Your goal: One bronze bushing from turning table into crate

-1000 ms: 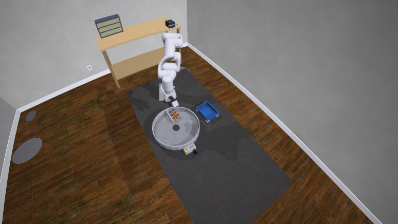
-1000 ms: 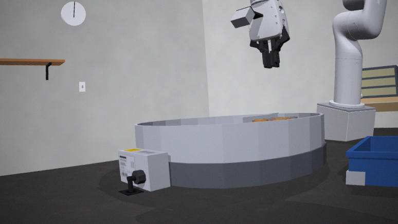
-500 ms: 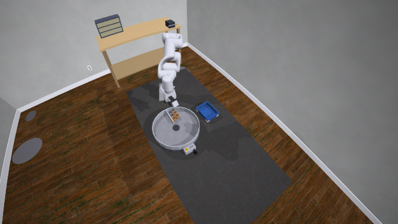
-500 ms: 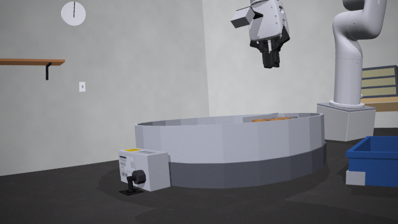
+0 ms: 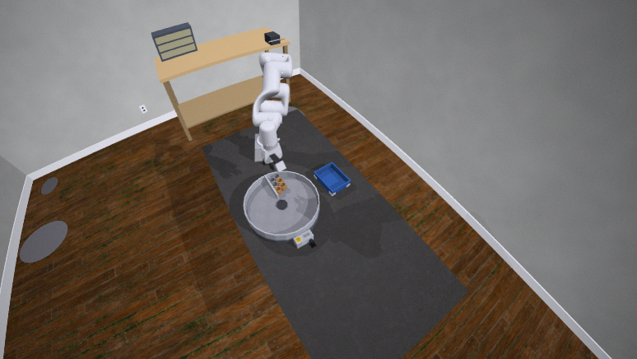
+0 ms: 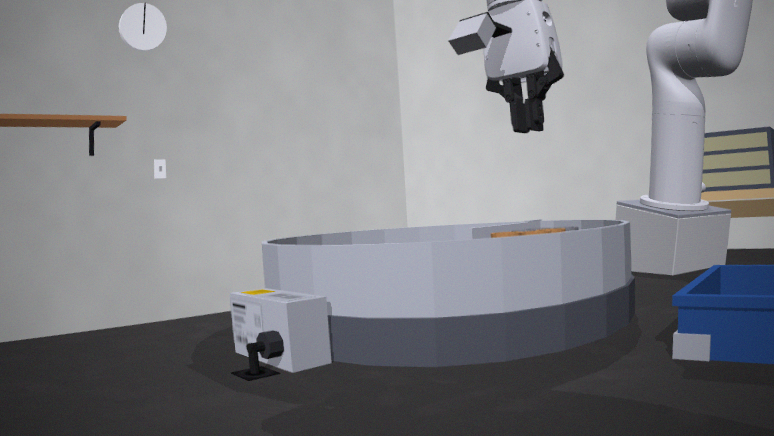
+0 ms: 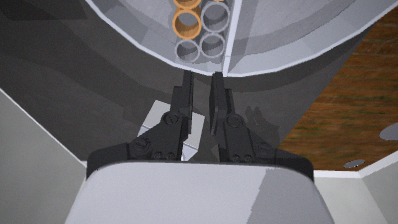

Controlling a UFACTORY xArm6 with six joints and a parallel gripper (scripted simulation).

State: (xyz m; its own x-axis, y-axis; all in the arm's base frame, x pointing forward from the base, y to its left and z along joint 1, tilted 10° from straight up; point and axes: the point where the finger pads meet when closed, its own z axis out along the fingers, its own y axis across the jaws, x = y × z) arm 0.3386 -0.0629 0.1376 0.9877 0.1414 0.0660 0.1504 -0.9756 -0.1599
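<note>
The round grey turning table (image 5: 248,212) (image 6: 433,281) (image 7: 300,30) holds a cluster of upright bushings in one wedge beside a divider wall (image 5: 270,185) (image 7: 233,35). Bronze bushings (image 5: 280,183) (image 6: 528,233) (image 7: 175,24) stand among grey ones (image 7: 200,46). My gripper (image 6: 526,128) (image 7: 202,85) (image 5: 276,165) hangs high above the table's back rim, near the arm's base side. Its fingers stand close together with only a narrow gap, and nothing is between them. The blue crate (image 5: 341,185) (image 6: 720,319) stands on the floor mat to the right of the table; I see nothing in it.
A white control box (image 5: 303,240) (image 6: 281,330) with a black knob sits at the table's front rim. The arm's grey pedestal (image 6: 671,238) stands behind the table. A wooden shelf table (image 5: 213,53) is against the back wall.
</note>
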